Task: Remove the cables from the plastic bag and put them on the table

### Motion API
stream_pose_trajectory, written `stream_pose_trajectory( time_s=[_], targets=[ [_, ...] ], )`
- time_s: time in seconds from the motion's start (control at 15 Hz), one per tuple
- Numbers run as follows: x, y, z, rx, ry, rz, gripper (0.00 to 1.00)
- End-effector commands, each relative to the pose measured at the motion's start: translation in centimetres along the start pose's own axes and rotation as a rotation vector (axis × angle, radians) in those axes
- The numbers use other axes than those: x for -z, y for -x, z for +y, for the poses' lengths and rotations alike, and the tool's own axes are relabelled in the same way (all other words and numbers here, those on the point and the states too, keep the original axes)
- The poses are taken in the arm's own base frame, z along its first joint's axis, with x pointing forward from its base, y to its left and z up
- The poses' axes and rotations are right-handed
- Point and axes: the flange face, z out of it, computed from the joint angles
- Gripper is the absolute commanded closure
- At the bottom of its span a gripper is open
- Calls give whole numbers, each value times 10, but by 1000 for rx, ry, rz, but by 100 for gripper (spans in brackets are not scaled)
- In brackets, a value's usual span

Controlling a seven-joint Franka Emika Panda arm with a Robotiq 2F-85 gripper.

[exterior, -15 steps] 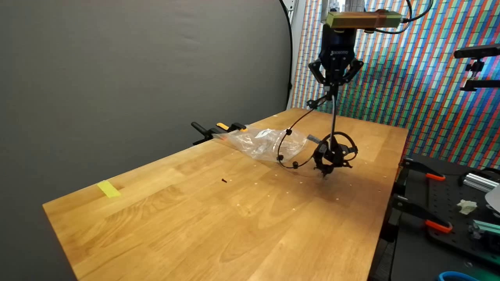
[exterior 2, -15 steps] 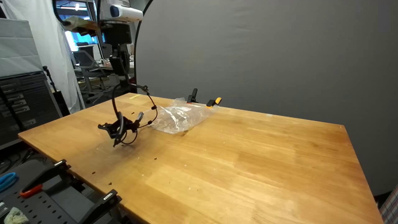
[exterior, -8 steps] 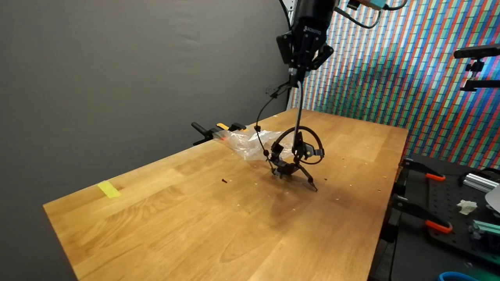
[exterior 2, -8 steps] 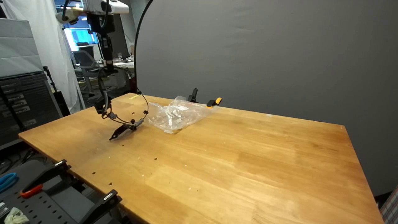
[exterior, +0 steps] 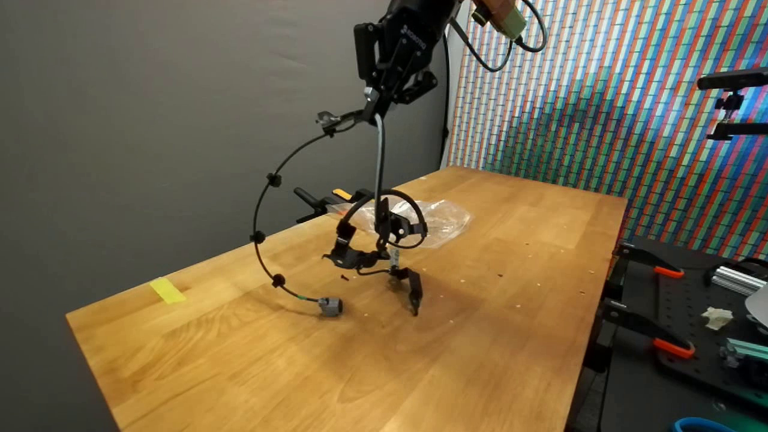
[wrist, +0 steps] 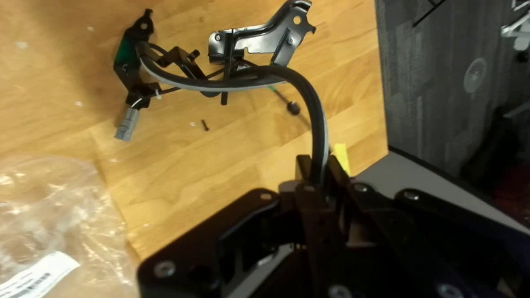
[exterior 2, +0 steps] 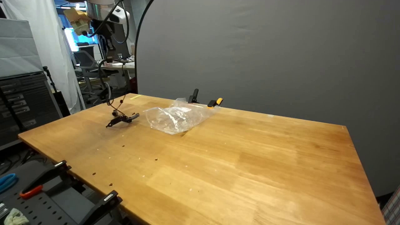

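Note:
My gripper (exterior: 373,114) is shut on a black cable bundle with a light stripe (exterior: 380,162) and holds it above the wooden table (exterior: 288,372). In the wrist view the cable (wrist: 318,120) runs out from between the fingertips of the gripper (wrist: 320,167). A thin cable (exterior: 258,210) loops down to a grey connector (exterior: 330,306). Black brackets (exterior: 414,291) hang at the lower end, low over the table; I cannot tell if they touch it. The clear plastic bag (exterior 2: 178,117) lies flat at the table's edge, apart from the bundle. It also shows in the wrist view (wrist: 54,207).
Clamps (exterior: 312,203) grip the table edge by the bag; they also show in an exterior view (exterior 2: 215,102). Yellow tape (exterior: 167,290) and a small screw (exterior: 344,277) lie on the table. Orange-tipped clamps (exterior: 669,273) sit along the side beside a dark cart.
The gripper has moved away from the bag, toward the yellow tape end, and tilted. The cable bundle has swung along with it and its thin loop has spread out. The bag stays behind.

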Motion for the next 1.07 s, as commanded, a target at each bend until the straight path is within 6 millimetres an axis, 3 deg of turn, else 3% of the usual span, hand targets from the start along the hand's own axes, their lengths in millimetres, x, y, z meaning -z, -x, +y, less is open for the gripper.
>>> stream_pose_trajectory(
  time_s=[0.0,0.2,0.67,1.0],
  targets=[
    [-2,-12,-20,92,-113,-5,98],
    [-11,-14,6,80,-140,-32,98],
    [-15,-22,106,-50,-34,32,98],
    [-10,-8,166,-170,56,109,98]
  ],
)
